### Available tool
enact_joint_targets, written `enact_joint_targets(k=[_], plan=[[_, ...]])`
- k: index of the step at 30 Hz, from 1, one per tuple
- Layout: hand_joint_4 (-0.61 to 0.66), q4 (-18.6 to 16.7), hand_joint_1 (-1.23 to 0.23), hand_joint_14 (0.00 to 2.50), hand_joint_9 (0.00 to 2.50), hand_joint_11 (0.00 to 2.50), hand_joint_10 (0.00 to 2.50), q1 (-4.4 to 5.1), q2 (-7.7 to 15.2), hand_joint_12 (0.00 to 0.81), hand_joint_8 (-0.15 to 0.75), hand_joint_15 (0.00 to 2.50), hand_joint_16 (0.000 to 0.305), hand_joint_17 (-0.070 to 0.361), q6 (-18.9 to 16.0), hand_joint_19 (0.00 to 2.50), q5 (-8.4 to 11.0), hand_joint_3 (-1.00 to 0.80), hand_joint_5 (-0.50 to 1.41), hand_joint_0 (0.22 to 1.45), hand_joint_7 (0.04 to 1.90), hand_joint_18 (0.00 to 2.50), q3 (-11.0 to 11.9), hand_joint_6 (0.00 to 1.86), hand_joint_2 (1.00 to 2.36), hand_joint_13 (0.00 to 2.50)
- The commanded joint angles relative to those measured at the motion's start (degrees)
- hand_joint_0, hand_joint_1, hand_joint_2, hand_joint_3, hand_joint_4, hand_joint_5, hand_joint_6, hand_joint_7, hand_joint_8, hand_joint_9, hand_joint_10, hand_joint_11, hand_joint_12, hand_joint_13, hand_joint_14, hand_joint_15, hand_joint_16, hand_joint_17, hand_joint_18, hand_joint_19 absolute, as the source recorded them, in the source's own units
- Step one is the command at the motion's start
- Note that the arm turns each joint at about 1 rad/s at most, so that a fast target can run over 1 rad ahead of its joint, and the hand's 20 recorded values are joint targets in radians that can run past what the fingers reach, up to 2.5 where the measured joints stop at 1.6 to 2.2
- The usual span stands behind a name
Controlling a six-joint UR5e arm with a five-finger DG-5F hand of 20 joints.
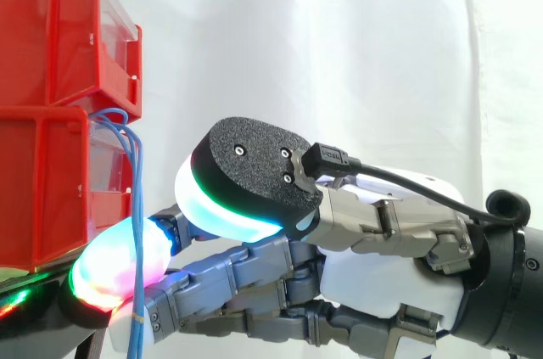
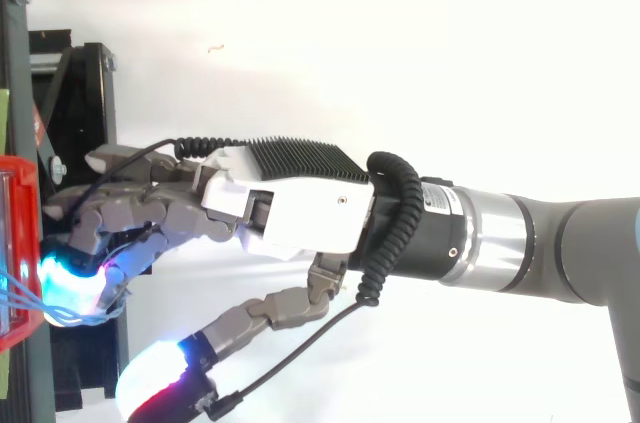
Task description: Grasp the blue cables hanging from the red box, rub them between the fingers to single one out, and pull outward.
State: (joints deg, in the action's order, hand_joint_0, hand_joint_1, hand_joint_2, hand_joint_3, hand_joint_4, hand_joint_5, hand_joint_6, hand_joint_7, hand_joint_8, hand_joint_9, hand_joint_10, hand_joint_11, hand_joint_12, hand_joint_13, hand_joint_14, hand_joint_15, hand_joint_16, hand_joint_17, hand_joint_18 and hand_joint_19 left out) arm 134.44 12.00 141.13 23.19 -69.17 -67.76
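Several thin blue cables come over the front lip of the lower red box and hang straight down. My hand reaches in from the right with its fingers stretched out towards the box. The glowing fingertips rest against the hanging cables, which run down across the pad on its near side. From above, the cables loop round the cyan fingertips just in front of the box. The thumb with its big black-backed pad stands well away from the fingers and touches nothing.
A second red box with a clear front sits on top of the lower one. Both stand on a black stand at the left. A white curtain hangs behind everything.
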Motion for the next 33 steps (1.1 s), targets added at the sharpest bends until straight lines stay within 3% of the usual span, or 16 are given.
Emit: enact_joint_targets(k=[1, 10, 13, 18, 21, 33], plan=[[0.37, 1.26, -0.78, 0.01, 0.63, 0.22, 0.01, 0.13, 0.02, 0.376, 0.301, 0.14, 0.053, 0.118, -1.4, 0.28, 0.0, -0.42, -0.09, 0.55, 1.0, 0.0, 0.0, 0.5, 1.0, 0.19], [0.33, 3.11, -0.78, 0.01, 0.66, 0.25, 0.01, 0.31, 0.11, 0.378, 0.309, 0.17, 0.051, 0.115, -2.19, 0.34, -0.88, -0.41, -0.08, 0.57, 1.07, 0.0, -0.79, 0.5, 1.01, 0.22], [0.22, 3.02, -0.79, 0.01, 0.68, 0.28, 0.01, 0.4, 0.02, 0.379, 0.314, 0.19, 0.05, 0.114, -2.19, 0.36, -0.88, -0.36, -0.07, 0.59, 1.24, 0.0, -0.88, 0.5, 1.01, 0.25], [0.15, 2.58, -0.79, 0.01, 0.69, 0.35, 0.01, 0.57, 0.02, 0.383, 0.321, 0.21, 0.05, 0.113, -2.19, 0.37, -0.88, -0.23, -0.12, 0.59, 0.91, 0.0, -0.88, 0.75, 1.02, 0.27], [0.14, 2.4, -0.8, 0.01, 0.69, 0.37, 0.01, 0.75, 0.02, 0.385, 0.323, 0.22, 0.051, 0.114, -2.19, 0.38, -0.88, -0.19, -0.15, 0.59, 0.81, 0.0, -0.79, 0.82, 1.02, 0.28], [0.1, 2.05, -0.8, 0.01, 0.75, 0.47, 0.01, 1.01, -0.06, 0.394, 0.341, 0.29, 0.049, 0.11, -3.51, 0.45, -0.88, -0.12, -0.16, 0.59, 0.76, 0.04, -0.88, 0.93, 1.02, 0.37]])
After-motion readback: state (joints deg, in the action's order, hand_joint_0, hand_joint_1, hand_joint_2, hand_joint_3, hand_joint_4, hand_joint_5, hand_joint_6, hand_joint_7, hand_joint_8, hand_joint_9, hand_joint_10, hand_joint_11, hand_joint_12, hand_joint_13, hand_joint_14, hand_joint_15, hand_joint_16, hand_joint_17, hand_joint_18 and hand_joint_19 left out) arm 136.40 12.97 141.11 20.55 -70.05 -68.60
